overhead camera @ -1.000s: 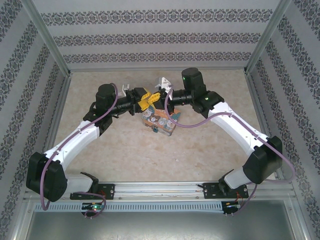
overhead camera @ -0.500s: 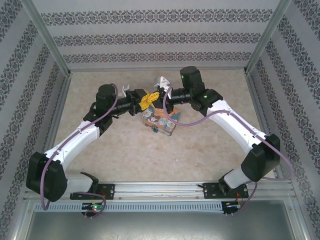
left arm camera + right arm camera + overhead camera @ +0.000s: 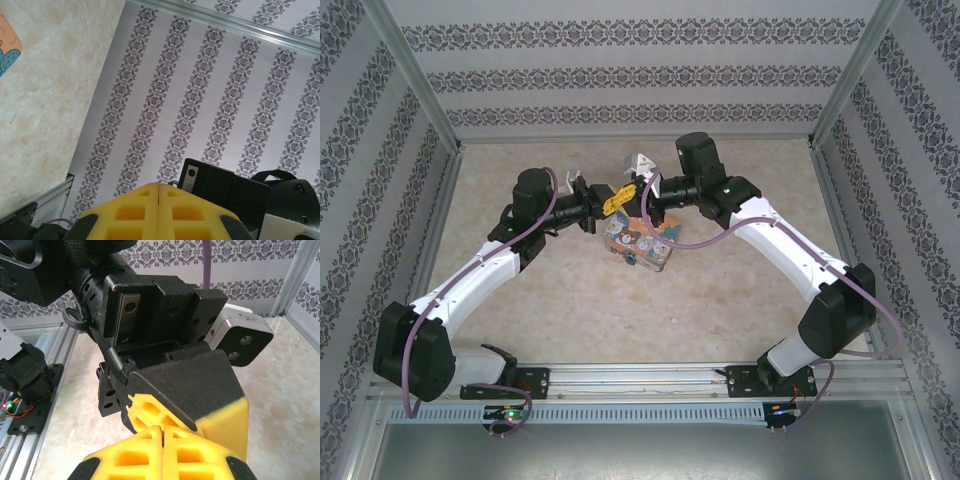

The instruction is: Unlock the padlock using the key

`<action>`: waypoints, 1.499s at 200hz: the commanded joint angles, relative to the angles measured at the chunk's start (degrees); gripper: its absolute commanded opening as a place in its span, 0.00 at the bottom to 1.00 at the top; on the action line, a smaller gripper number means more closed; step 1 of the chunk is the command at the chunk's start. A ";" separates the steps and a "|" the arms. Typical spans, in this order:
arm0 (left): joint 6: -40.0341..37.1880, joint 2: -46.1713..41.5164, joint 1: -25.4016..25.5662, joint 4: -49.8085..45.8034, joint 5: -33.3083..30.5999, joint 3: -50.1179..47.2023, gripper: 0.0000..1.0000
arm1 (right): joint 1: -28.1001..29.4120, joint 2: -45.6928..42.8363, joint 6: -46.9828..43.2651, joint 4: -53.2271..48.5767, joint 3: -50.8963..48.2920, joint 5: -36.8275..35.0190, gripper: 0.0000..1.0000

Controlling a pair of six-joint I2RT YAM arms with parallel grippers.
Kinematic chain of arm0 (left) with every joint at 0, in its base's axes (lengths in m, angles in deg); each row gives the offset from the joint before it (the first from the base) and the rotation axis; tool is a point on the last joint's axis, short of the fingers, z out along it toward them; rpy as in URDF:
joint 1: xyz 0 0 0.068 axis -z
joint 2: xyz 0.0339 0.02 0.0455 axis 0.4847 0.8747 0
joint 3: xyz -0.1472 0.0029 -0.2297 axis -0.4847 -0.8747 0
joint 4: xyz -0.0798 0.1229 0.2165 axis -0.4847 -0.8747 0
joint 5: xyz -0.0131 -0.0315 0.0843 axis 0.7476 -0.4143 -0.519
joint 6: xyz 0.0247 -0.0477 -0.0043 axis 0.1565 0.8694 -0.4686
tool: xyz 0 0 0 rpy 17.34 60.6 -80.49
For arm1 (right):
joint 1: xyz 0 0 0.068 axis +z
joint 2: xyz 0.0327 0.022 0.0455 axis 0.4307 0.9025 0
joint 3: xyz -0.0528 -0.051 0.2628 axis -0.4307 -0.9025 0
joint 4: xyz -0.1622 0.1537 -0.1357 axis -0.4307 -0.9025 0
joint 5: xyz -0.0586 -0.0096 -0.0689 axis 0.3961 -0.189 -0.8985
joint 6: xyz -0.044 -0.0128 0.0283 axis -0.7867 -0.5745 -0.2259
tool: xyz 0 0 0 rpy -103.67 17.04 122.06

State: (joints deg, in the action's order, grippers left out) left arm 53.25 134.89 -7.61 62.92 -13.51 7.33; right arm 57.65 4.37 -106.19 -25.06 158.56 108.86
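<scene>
Left jaws have snapped together; right jaws together too. Speckled beige worktop [image 3: 720,290], flowery striped walls [image 3: 620,80] around.

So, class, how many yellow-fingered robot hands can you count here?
2. The left hand hovers left above the orange picture tin; the right hand faces it from the right.

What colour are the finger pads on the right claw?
Bright yellow; the right claw shows them best in the right wrist view.

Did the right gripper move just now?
Yes. The right gripper slid a little leftward, closer to the left gripper, while the tin below stayed put.
</scene>
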 commanded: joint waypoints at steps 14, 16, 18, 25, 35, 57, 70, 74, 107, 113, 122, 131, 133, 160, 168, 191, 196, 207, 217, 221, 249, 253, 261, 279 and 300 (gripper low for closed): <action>-3.99 -1.03 0.52 -3.10 -1.03 1.69 0.00 | 0.34 -0.78 -0.69 0.11 1.38 -0.16 0.00; -4.42 -1.13 0.50 -3.64 -1.23 1.84 0.00 | 0.30 -0.87 -0.53 0.12 1.33 -0.18 0.00; -4.86 -1.22 0.52 -4.17 -1.36 2.14 0.00 | 0.23 -0.96 -0.38 0.19 1.29 -0.19 0.00; -6.94 -1.54 0.47 -5.79 -2.25 2.82 0.00 | 0.07 -1.35 0.27 0.49 0.96 -0.19 0.03; -9.81 -1.94 0.49 -7.96 -3.76 3.90 0.00 | -0.29 -2.12 1.65 1.30 0.23 -0.35 0.07; -17.41 -2.72 0.50 -10.70 -8.42 6.03 0.00 | -0.95 -4.29 6.47 4.14 -1.84 -1.35 0.19; -22.30 -3.56 0.55 -10.79 -12.10 6.60 0.00 | -1.18 -5.90 10.27 6.96 -3.69 -2.94 0.26; -24.29 -3.82 0.55 -10.68 -13.21 6.66 0.00 | -1.25 -6.41 11.48 7.91 -4.36 -3.41 0.27; -39.03 -6.27 0.76 -5.78 -22.81 5.27 0.00 | -2.44 -10.93 24.82 17.08 -10.80 -10.24 0.33; -41.17 -6.72 0.96 -3.74 -24.35 4.48 0.00 | -2.96 -11.62 28.38 18.89 -12.02 -11.17 0.33; -44.24 -7.39 1.21 -0.16 -26.43 3.12 0.00 | -3.77 -12.35 34.24 22.19 -13.75 -11.91 0.33; -46.46 -7.87 1.37 3.69 -27.92 1.74 0.00 | -4.54 -12.83 41.19 25.66 -15.35 -11.96 0.33; -46.73 -7.94 1.42 4.60 -28.18 1.46 0.00 | -4.72 -12.85 42.17 26.46 -15.69 -11.92 0.33; -49.17 -7.70 2.16 15.69 -29.93 -1.45 0.00 | -5.87 -11.97 62.38 39.81 -20.52 -9.82 0.33; -49.65 -7.33 2.38 18.23 -29.84 -1.73 0.00 | -5.78 -11.27 66.71 43.41 -21.54 -9.43 0.34; -50.14 -5.84 3.42 24.07 -29.77 -2.34 0.00 | -5.30 -9.07 75.40 51.79 -23.43 -9.05 0.35; -49.98 -5.45 3.65 25.38 -29.81 -2.52 0.00 | -5.10 -8.57 76.57 53.47 -23.80 -9.06 0.36; -49.40 -4.61 4.02 27.24 -30.19 -2.75 0.00 | -4.61 -7.64 78.40 56.05 -24.03 -9.12 0.37; -48.90 -3.96 4.38 28.26 -30.39 -2.78 0.00 | -3.99 -6.80 79.24 57.14 -23.74 -8.98 0.38; -48.70 -3.61 4.43 28.46 -30.36 -2.77 0.00 | -3.75 -6.51 79.47 57.47 -23.55 -8.90 0.39; -47.82 -2.13 5.14 29.58 -29.84 -2.31 0.00 | -1.62 -4.52 80.30 59.50 -21.56 -7.88 0.42; -47.77 -2.04 5.24 29.58 -29.88 -2.33 0.00 | -1.36 -4.22 80.39 59.70 -21.30 -7.85 0.42; -47.64 -1.81 5.33 29.58 -29.92 -2.41 0.00 | -0.92 -3.83 80.53 60.08 -20.84 -7.83 0.42; -47.15 -1.56 5.64 30.17 -30.41 -2.72 0.00 | -0.12 -2.66 80.89 60.28 -20.19 -8.25 0.42; -46.56 -1.19 5.82 30.81 -30.54 -2.86 0.00 | 0.52 -1.25 81.98 62.17 -19.65 -8.39 0.42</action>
State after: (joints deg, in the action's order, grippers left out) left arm 5.93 133.16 -2.73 88.58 -43.63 4.77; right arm 57.33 1.55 -26.31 32.05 136.81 99.73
